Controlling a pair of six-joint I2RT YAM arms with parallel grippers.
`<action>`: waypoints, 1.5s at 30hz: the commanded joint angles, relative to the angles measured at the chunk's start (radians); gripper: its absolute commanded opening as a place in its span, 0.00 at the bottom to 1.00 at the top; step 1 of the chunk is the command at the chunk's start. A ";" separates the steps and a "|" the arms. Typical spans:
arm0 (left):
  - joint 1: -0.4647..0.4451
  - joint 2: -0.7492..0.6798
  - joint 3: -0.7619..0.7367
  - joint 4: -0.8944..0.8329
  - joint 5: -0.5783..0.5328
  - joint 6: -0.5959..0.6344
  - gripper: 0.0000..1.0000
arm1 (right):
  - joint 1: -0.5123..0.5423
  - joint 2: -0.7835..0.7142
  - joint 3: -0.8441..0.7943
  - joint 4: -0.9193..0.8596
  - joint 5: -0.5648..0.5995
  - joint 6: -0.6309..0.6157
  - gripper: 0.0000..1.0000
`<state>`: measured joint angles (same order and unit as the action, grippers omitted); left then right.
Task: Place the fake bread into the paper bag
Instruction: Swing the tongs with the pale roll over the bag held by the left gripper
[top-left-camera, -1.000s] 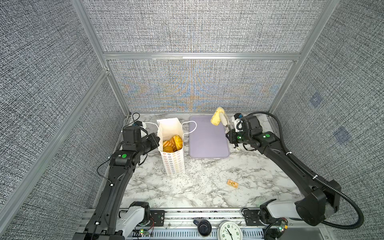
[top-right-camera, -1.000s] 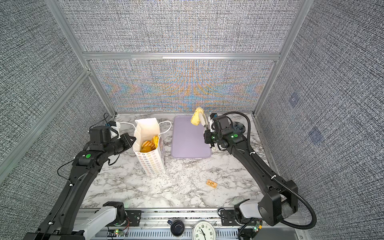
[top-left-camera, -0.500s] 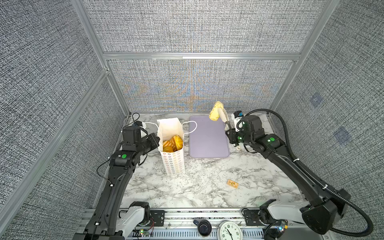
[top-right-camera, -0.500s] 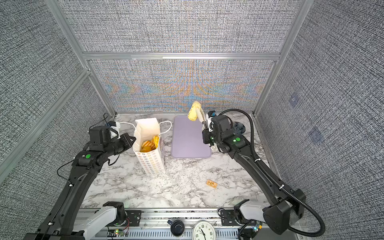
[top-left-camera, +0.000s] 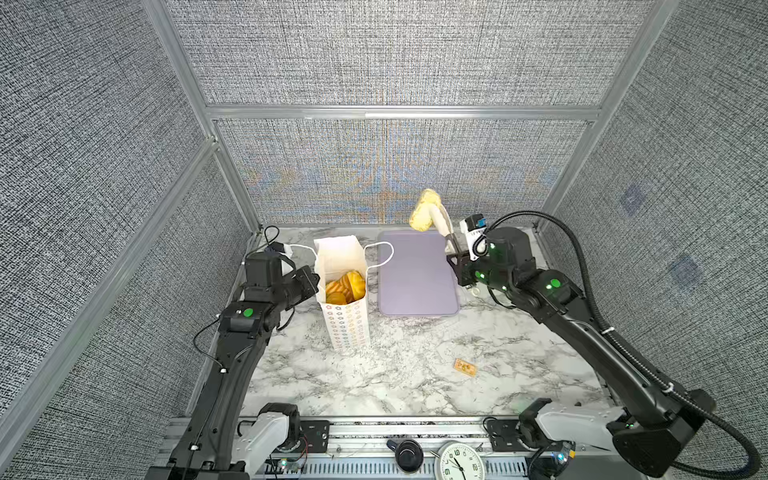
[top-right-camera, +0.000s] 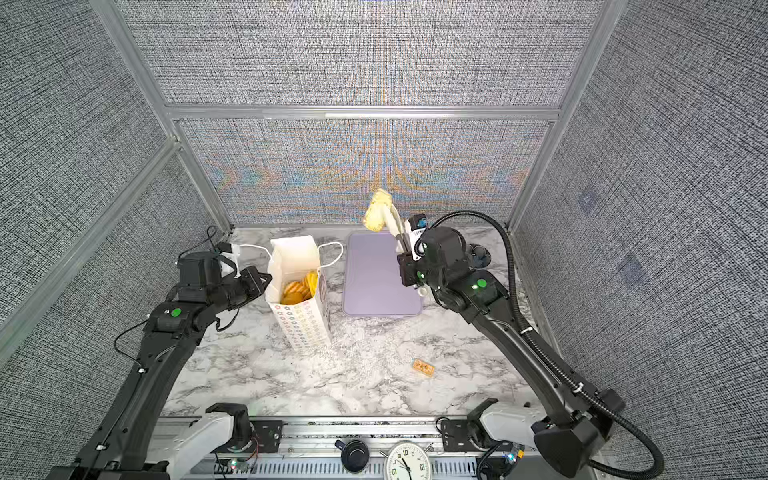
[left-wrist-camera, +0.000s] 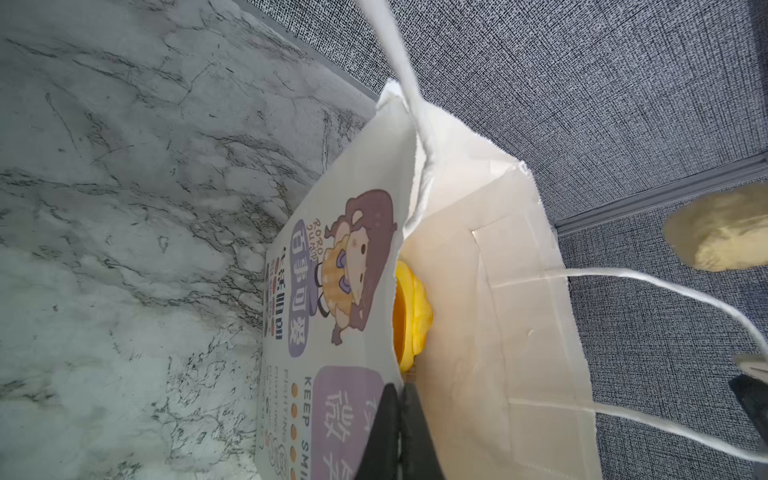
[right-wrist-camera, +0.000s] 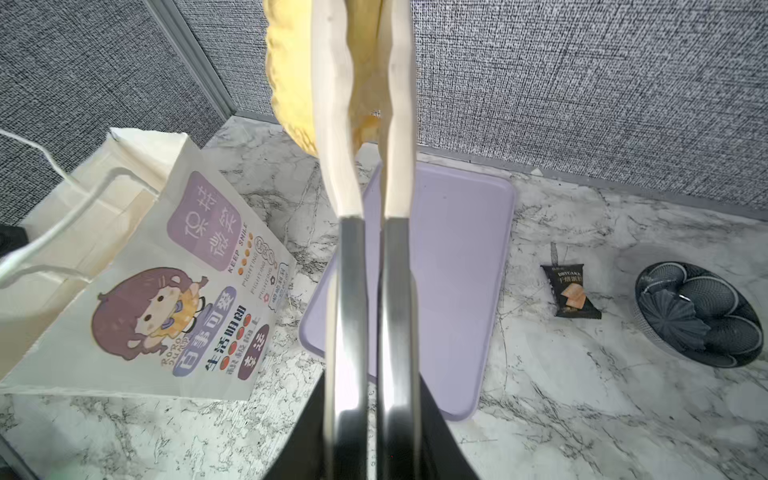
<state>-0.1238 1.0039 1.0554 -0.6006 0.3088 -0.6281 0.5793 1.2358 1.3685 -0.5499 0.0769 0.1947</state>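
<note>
White marble-veined counter (top-left-camera: 395, 382) is filling the floor of a small cell, and grey woven panels (top-left-camera: 395, 166) in aluminium rails (top-left-camera: 399, 112) are closing it in at the back and on both sides. The bag (top-left-camera: 343, 316) is standing upright left of centre with its mouth open and golden bread (top-left-camera: 345, 284) showing inside, close to the rim. The left claw (top-left-camera: 309, 282) is pinching the bag's left wall, its black fingers (left-wrist-camera: 390, 432) pressed together on the paper edge in the left wrist view. Just right of the bag, a lavender tray (top-left-camera: 415, 282) is lying flat and bare. The right claw (top-left-camera: 438, 220) is holding a pale bun (top-left-camera: 422, 208) aloft over the tray's far edge, near the back panel, with its long pale fingers (right-wrist-camera: 332, 124) clamped on either side of it. A tan packet (top-left-camera: 465, 368) is lying alone on the near right of the counter, well apart from the tray. In the right wrist view, a dark snack (right-wrist-camera: 573, 291) and a dark dish (right-wrist-camera: 698, 313) are sitting on the marble beyond the tray's right side. A clock (top-left-camera: 459, 461) is facing up from the front rail.
</note>
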 joint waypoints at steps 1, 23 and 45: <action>0.001 -0.001 -0.002 0.021 0.007 0.002 0.03 | 0.019 -0.005 0.026 0.032 0.011 -0.021 0.19; 0.000 -0.006 -0.001 0.018 0.006 0.002 0.03 | 0.258 0.028 0.165 0.014 0.014 -0.162 0.21; 0.000 -0.015 0.002 0.008 0.006 0.005 0.03 | 0.402 0.156 0.231 -0.034 0.058 -0.207 0.22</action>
<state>-0.1238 0.9909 1.0554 -0.6067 0.3092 -0.6323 0.9730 1.3918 1.5959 -0.5987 0.1123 -0.0059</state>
